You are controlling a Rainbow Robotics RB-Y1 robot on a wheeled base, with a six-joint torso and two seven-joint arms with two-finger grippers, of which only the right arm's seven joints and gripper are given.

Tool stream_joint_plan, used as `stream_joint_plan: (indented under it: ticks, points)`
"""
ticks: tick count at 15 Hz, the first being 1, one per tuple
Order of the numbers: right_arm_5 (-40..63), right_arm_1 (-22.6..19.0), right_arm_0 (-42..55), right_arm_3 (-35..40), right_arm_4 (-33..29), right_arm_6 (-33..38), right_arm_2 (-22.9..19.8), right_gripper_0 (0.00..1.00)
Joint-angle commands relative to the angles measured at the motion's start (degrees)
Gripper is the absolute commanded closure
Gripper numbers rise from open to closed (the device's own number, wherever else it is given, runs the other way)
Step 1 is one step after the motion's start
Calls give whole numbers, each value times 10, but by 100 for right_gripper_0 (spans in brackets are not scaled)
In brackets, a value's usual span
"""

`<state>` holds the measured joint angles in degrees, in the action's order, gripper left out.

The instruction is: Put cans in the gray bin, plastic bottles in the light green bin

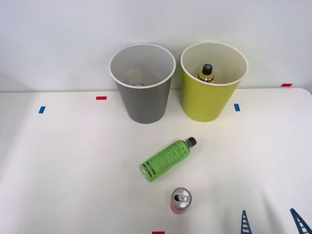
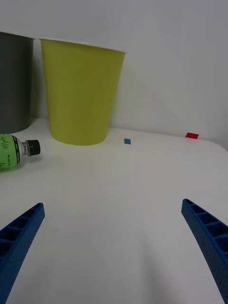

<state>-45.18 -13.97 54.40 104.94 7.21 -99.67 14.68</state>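
Right gripper (image 1: 274, 220): fingers stood wide apart, empty, at the table's (image 1: 63, 165) near right.
Green bottle (image 1: 166, 159): lay on its side, mid-table.
Red can (image 1: 181, 200): stood upright, just nearer.
Gray bin (image 1: 143, 87): far, left of the light green bin (image 1: 210, 85).
Gold-necked bottle (image 1: 206, 73): sat inside the light green bin.

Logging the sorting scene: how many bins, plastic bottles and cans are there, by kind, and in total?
Bins: 2, the gray bin and the light green bin
Plastic bottles: 2, the green bottle and the gold-necked bottle
Cans: 2, the red can and the one inside the gray bin
Total: 6
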Motion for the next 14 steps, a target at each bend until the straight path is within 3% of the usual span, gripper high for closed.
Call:
stream_joint_plan:
  ticks: [1, 14]
  points:
    - [0, 0, 0, 0, 0, 0, 0, 0]
    - [0, 0, 0, 0, 0, 0, 0, 0]
